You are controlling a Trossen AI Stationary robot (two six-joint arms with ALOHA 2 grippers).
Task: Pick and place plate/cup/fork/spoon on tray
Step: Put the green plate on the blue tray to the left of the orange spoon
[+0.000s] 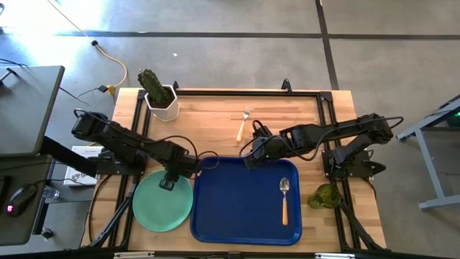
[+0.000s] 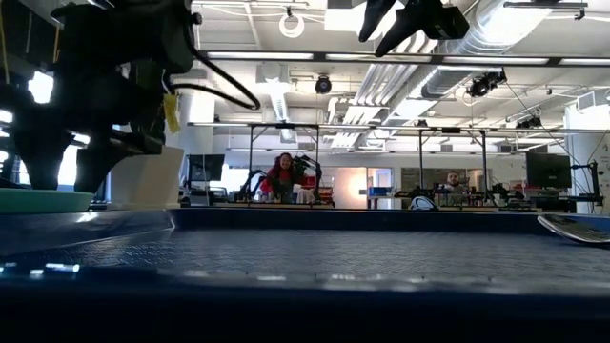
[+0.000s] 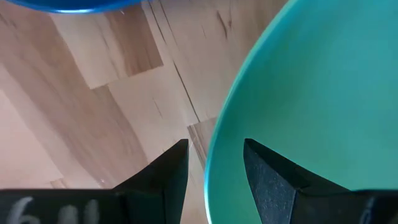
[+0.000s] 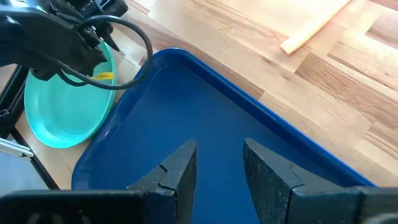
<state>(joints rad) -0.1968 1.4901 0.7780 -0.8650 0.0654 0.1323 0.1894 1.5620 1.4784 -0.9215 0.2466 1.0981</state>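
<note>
- The plate (image 1: pixel 162 203) lies flat on the bench (image 1: pixel 215 122), just left of the tray (image 1: pixel 237 208).
- The left gripper (image 3: pixel 214 171) points down, its fingers spread astride the plate's rim.
- The right gripper (image 4: pixel 217 165) hovers over the tray's far edge, spread and empty.
- The spoon (image 1: pixel 284 199) lies in the tray, bowl pointing far.
- The fork (image 1: pixel 243 126) lies beyond the tray, tines far.
- The cup (image 1: pixel 325 196) sits right of the tray.

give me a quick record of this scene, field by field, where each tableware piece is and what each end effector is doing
plate: on table, left of tray
spoon: lying in tray
fork: on table, beyond tray
cup: on table, right of tray
left end effector: open, fingers straddling plate rim
right end effector: open, over tray's far edge, holding nothing
</note>
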